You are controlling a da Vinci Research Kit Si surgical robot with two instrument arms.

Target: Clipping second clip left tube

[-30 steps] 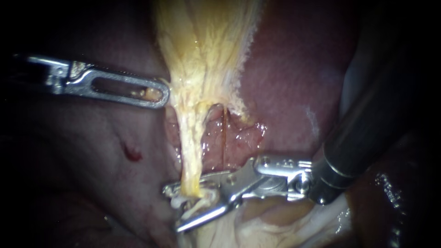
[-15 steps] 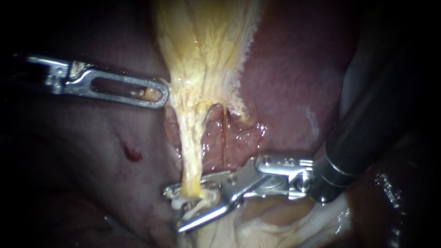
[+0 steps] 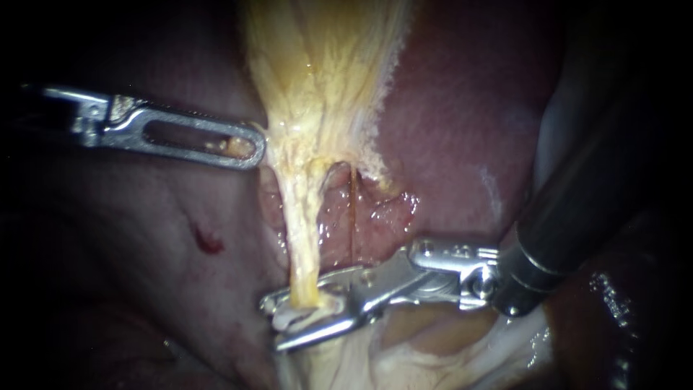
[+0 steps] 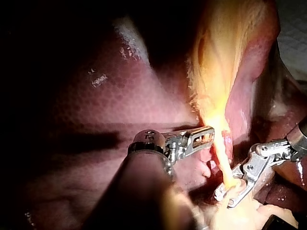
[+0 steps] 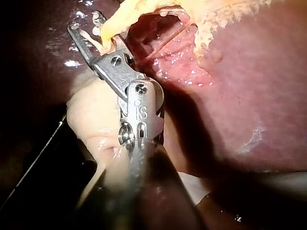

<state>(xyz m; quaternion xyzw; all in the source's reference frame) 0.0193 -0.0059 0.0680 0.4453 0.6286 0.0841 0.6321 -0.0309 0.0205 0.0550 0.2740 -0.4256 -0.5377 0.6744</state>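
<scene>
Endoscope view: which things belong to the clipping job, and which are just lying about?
Job: right silver instrument; pale yellow stringy tube it straddles; left silver slotted instrument; yellow fibrous tissue it holds.
Lying about: dark red liver; thin orange strand beside the tube.

Setting: a surgical bench with an organ specimen lit at close range. Evidence: a dark red liver [image 3: 462, 108], bare, wet and glistening, filling most of every view; a pale yellow gallbladder [image 3: 325, 65] stretched over it and tapering to a thin strand; two slender metal instruments on dark shafts, the left instrument [image 3: 254, 150] and the right instrument [image 3: 273, 323], both at the yellow tissue; a narrow pool of bright light on the tissue with darkness all around; a pale gridded sheet [image 4: 293, 28] beyond the liver's edge in the left wrist view.
</scene>
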